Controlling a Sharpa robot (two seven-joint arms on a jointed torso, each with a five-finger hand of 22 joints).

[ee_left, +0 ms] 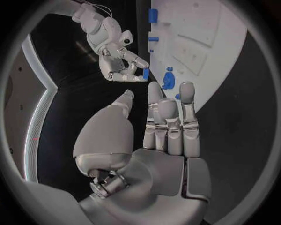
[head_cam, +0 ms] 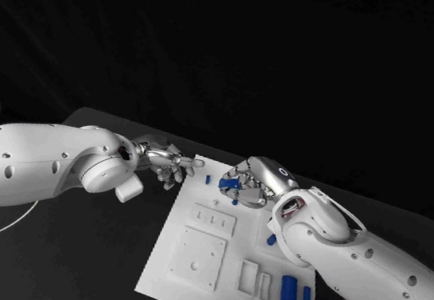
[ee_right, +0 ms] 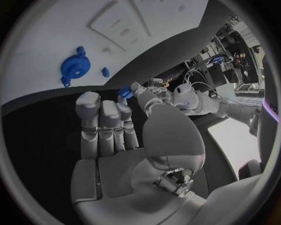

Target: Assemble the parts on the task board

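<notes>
The white task board (head_cam: 179, 289) lies in the middle of the black table. My right hand (head_cam: 257, 182) hovers over its far end and pinches a small blue part (ee_left: 145, 73) between thumb and a fingertip; the right wrist view shows that part (ee_right: 124, 92) at the fingertips. A blue gear (ee_right: 73, 68) sits on the board just beside the hand, and the left wrist view also shows the gear (ee_left: 169, 79). My left hand (head_cam: 167, 165) is off the board's far left corner, fingers stretched out, holding nothing.
A small blue peg (head_cam: 208, 181) stands near the board's far edge. Another blue piece (head_cam: 271, 239) lies by the right arm. Two long blue bars (head_cam: 289, 291) lie at the board's near right. Raised white blocks (head_cam: 200, 256) occupy the board's middle.
</notes>
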